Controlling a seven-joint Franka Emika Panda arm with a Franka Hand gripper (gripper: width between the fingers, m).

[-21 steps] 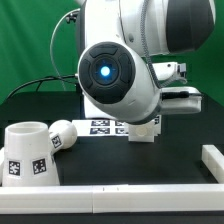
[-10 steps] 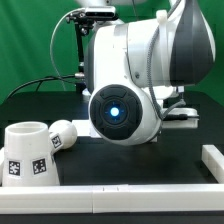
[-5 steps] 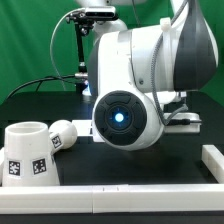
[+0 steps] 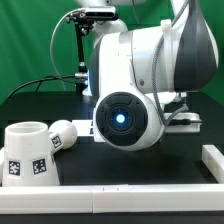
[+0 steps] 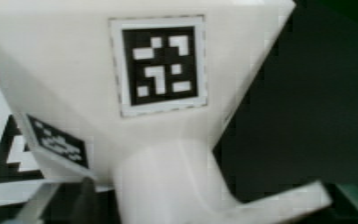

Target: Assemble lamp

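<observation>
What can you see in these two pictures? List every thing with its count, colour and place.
Shade: 1, white, tagged, exterior view's lower left.
Bulb: 1, white, beside the shade.
Base: 1, white, tagged, fills the wrist view.
Table: 1, black, under the parts.
Rail: 1, white, along the table's near edge.
Backdrop: 1, green, behind.
Arm: 1, white, exterior view's centre.
End effector: 1, dark, either side of the base; grip unclear.

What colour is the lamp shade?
The shade is white with black-and-white square tags; clearest in exterior view.
</observation>
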